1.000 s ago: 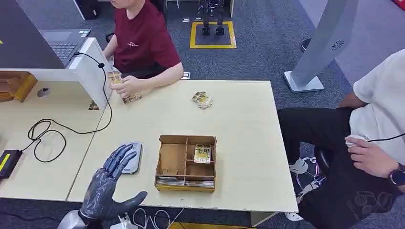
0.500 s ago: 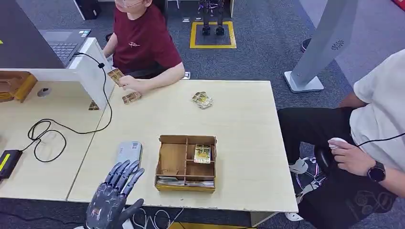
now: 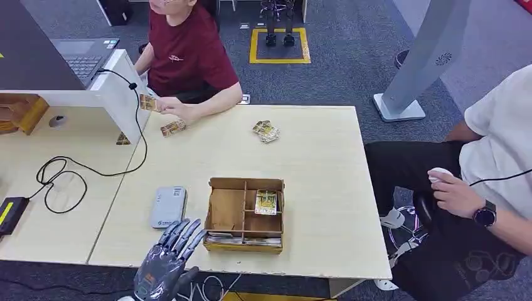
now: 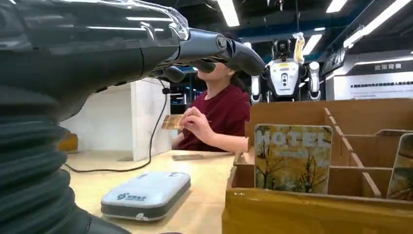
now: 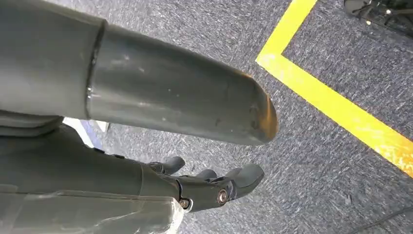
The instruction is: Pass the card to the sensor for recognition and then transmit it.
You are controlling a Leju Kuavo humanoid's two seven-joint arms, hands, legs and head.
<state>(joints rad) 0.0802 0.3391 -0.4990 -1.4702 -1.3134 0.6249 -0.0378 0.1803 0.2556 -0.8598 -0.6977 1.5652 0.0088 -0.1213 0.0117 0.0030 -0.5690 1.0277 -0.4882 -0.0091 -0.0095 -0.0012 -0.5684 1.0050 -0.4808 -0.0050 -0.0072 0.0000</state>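
Up front, the head view shows the left hand (image 3: 168, 260) at the near edge of the table (image 3: 320, 182), fingers spread and holding nothing, its fingertips just beside the near left corner of the wooden box (image 3: 244, 214) and near the grey sensor (image 3: 168, 206), which lies flat to the left of the box. One card (image 3: 266, 202) rests in a right-hand compartment of the box, and more cards lie along its front slot. At the far side of the table a person in a dark red shirt (image 3: 185, 53) holds a card (image 3: 148, 103) up beside the white partition (image 3: 122, 94), with another card (image 3: 172, 128) lying on the table close to that hand and a small loose pile of cards (image 3: 266, 131) further right. A second person in a white shirt (image 3: 502, 138) sits at the right, one hand on a mouse. From the left wrist view, the left hand's fingers (image 4: 229, 48) stretch out released above the table, the sensor (image 4: 146, 195) lies below them, and a card printed HOTEL (image 4: 293, 158) stands upright in the front slot of the box (image 4: 311, 209). From the right wrist view, the right hand (image 5: 204, 187) hangs over grey carpet (image 5: 311, 161) beside a yellow floor stripe (image 5: 336, 105), its fingers stretched out open with nothing in them.
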